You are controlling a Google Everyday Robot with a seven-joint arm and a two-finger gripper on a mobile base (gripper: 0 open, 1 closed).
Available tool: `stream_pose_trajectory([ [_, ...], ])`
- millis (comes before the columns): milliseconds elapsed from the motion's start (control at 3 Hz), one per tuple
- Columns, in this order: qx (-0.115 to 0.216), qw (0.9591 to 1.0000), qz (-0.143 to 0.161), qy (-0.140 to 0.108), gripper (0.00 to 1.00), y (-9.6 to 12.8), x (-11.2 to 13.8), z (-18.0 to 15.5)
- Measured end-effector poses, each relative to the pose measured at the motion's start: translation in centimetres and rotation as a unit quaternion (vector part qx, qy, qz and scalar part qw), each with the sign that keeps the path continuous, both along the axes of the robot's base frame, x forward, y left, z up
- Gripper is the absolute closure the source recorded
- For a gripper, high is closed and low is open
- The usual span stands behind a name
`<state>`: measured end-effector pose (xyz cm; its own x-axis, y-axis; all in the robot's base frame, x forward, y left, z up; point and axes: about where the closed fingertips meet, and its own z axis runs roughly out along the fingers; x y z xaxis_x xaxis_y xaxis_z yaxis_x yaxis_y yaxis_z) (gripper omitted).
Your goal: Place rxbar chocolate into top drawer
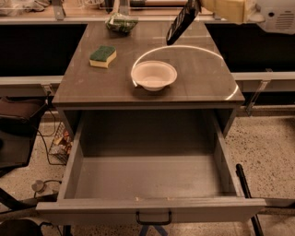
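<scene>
The rxbar chocolate (181, 22), a dark flat bar, hangs tilted in the air above the back of the cabinet top, behind the white bowl. My gripper (194, 3) comes in at the top edge and is shut on the bar's upper end; most of the gripper is cut off by the frame edge. The pale arm (230, 8) shows at the top right. The top drawer (152, 208) is pulled fully open below the cabinet top, with nothing in it, its dark handle (153, 218) at the front.
On the cabinet top (198, 87) stand a white bowl (153, 75), a green-and-yellow sponge (103, 56) at the left and a green bag (121, 23) at the back. Cables and a chair lie left of the drawer; a dark pole (245, 193) lies on the floor to the right.
</scene>
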<state>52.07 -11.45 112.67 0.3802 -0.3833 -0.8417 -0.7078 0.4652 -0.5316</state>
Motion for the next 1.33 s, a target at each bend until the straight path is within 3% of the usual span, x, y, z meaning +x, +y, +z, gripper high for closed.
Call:
stream_pose_trajectory([
  [333,0.000,1.0000,0.000,0.000,1.00,0.0,0.0,0.0],
  [667,0.000,0.9999,0.005,0.012,1.00,1.0,-1.4,-2.1],
  [1333,0.014,0.9977,0.031,0.058,1.00,3.2,-5.5,-8.8],
])
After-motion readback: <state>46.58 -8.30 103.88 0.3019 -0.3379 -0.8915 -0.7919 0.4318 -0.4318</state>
